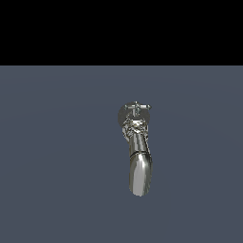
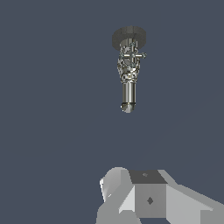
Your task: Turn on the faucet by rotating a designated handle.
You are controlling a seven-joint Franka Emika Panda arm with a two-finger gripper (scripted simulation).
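Note:
A chrome faucet point(image 1: 138, 156) lies on the grey-blue floor in the exterior view, right of centre. Its round base point(image 1: 124, 114) is at the far end, and a small cross-shaped handle point(image 1: 136, 107) sits there. Its long spout point(image 1: 140, 173) points toward the near side. The arm does not show in the exterior view. In the wrist view the faucet point(image 2: 128, 70) is well ahead, with its base point(image 2: 129, 37), its handle point(image 2: 132, 58) and its spout tip point(image 2: 127, 106) all visible. Only a grey part of my gripper point(image 2: 148, 197) shows, apart from the faucet. Its fingertips are hidden.
A flat grey-blue floor point(image 1: 57, 166) surrounds the faucet. A black band point(image 1: 121, 31) fills the upper part of the exterior view. Nothing else shows.

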